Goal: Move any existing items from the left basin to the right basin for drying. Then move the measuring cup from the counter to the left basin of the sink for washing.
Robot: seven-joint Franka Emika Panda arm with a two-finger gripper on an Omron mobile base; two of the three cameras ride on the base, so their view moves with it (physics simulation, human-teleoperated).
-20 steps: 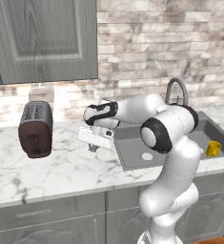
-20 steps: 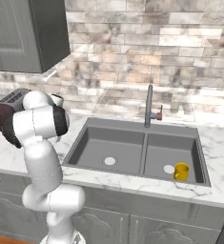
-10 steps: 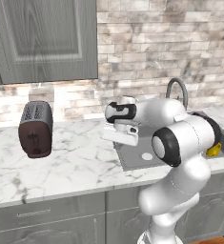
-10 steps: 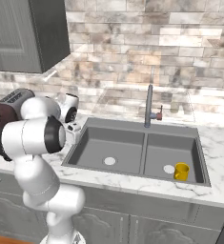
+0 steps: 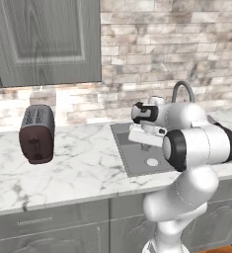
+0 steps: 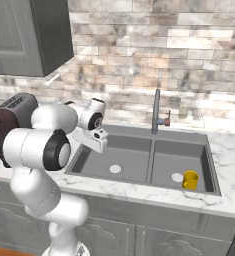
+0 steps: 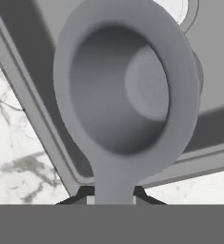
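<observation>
The measuring cup point(image 7: 127, 86), dull grey with a flared rim, hangs close to the hand camera with its open mouth toward me. My gripper point(image 7: 113, 196) is shut on its handle. Behind the cup lie the left wall of the left basin point(image 7: 42, 109) and veined white counter point(image 7: 18, 157). From the base, the gripper point(image 5: 146, 135) point(image 6: 93, 139) hovers over the left end of the left basin point(image 5: 137, 163) point(image 6: 131, 160), above its silver drain point(image 6: 115, 169). A yellow mug point(image 6: 190, 180) stands in the right basin point(image 6: 181, 155).
A dark toaster point(image 5: 36, 133) point(image 6: 13, 112) stands on the counter point(image 5: 73, 173) left of the sink. The gooseneck tap point(image 6: 156, 110) rises behind the divider between the basins. Grey wall cabinets point(image 5: 43, 39) hang above the counter.
The arm has swung right from beside the toaster, carrying the measuring cup from over the counter to over the left basin. The mug has stayed in the right basin.
</observation>
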